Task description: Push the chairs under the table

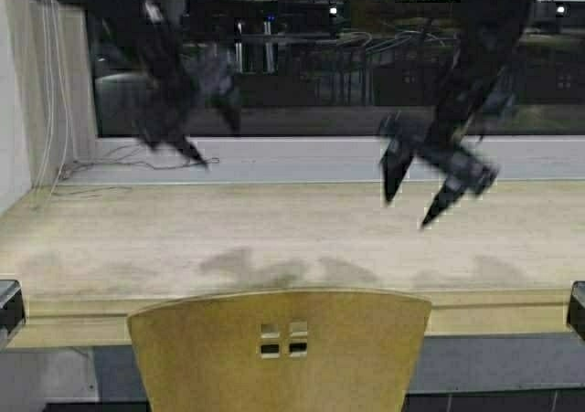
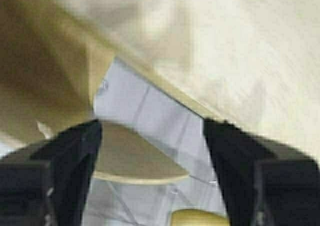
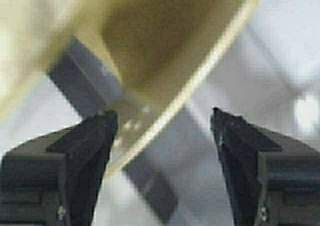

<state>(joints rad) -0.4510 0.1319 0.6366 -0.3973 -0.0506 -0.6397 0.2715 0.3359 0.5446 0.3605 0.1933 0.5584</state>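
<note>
Chair point(image 1: 279, 353), tan with square cutouts, stands in the high view just before the front edge of the pale wooden surface point(image 1: 274, 234), its backrest not yet past that edge. Left gripper point(image 1: 187, 147) and right gripper point(image 1: 416, 197) hang above the surface beyond the chair, the right's fingers spread.

The left wrist view shows wide fingers point(image 2: 75, 161) empty over the chair's seat.

The right wrist view shows wide fingers point(image 3: 87, 156) empty near the backrest point(image 3: 165, 60).

A good push probably means both grippers meeting the backrest evenly, pressing straight toward the surface.
</note>
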